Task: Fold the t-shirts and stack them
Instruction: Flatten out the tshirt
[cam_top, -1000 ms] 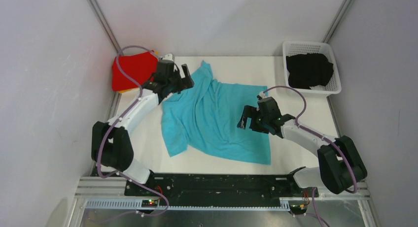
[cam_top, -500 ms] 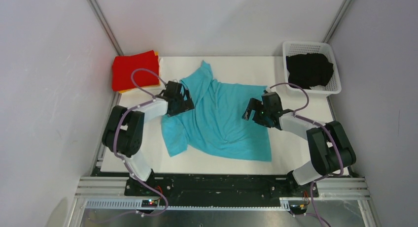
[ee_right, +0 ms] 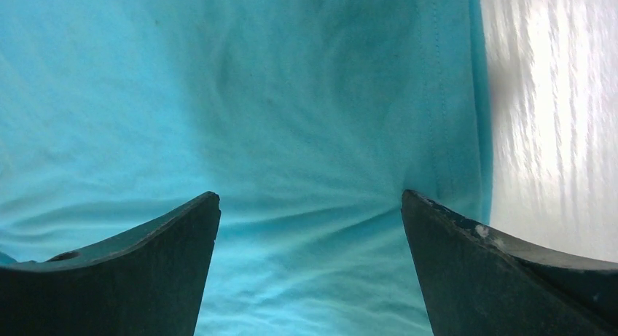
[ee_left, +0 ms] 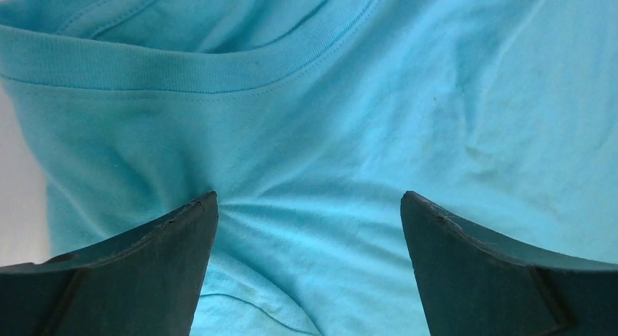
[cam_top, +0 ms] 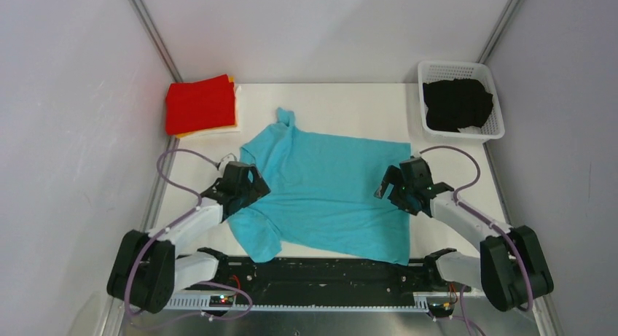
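Observation:
A turquoise-blue t-shirt (cam_top: 321,186) lies spread across the middle of the white table, its collar toward the left. My left gripper (cam_top: 246,184) stands open on the shirt's left side, just below the ribbed collar (ee_left: 182,70). Both its fingertips (ee_left: 208,205) press into the cloth, and creases fan out from them. My right gripper (cam_top: 393,189) is open too, pressing on the shirt near its right hem (ee_right: 477,95). Neither gripper pinches any fabric. Folded red t-shirts (cam_top: 200,103), over orange and white ones, lie stacked at the back left. A black t-shirt (cam_top: 457,103) fills the basket.
The white lattice basket (cam_top: 498,124) stands at the back right corner. Bare white table (ee_right: 554,117) shows just right of the shirt's hem. Enclosure walls and metal posts close in the left, right and back sides. The arm bases sit along the near edge.
Both open grippers have slid toward the near edge while pressing on the turquoise shirt. The shirt has come along with them and now lies flatter and more spread out.

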Controlling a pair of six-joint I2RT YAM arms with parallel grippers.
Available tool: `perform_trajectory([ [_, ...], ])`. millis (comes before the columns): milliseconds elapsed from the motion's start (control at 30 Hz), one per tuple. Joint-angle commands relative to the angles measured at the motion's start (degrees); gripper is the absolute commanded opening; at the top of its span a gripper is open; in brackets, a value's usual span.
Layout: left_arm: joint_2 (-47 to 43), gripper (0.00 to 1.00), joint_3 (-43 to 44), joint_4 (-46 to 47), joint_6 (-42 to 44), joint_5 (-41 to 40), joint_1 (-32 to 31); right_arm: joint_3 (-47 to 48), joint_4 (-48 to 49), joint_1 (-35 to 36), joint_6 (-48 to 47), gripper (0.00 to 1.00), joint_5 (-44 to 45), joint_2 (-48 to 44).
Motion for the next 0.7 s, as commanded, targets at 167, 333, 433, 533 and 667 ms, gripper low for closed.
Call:
perform_trajectory([
  [167,-11.73,1.00,5.80,-4.11,0.51,-0.94,-4.42,4.03,-3.22,0.39,-4.72,0.99,0.87,-10.64],
  [333,-1.49,1.00,19.36,-2.40,5.75,-2.96,-4.28,9.81,6.13,0.21,-10.05,1.00,-0.59,-6.66],
  [433,9.28,1.00,31.47,-2.23,8.74,-0.79,-2.08,14.68,9.58,-0.19,-11.82,1.00,-4.63,1.84],
  [533,23.35,1.00,40.76,-1.78,10.31,3.05,0.61,18.92,12.99,-2.03,-12.06,0.99,-5.64,10.82],
  [667,39.37,1.00,55.13,-1.92,11.55,12.47,4.03,25.01,16.57,-5.72,-10.48,1.00,-10.21,20.37],
])
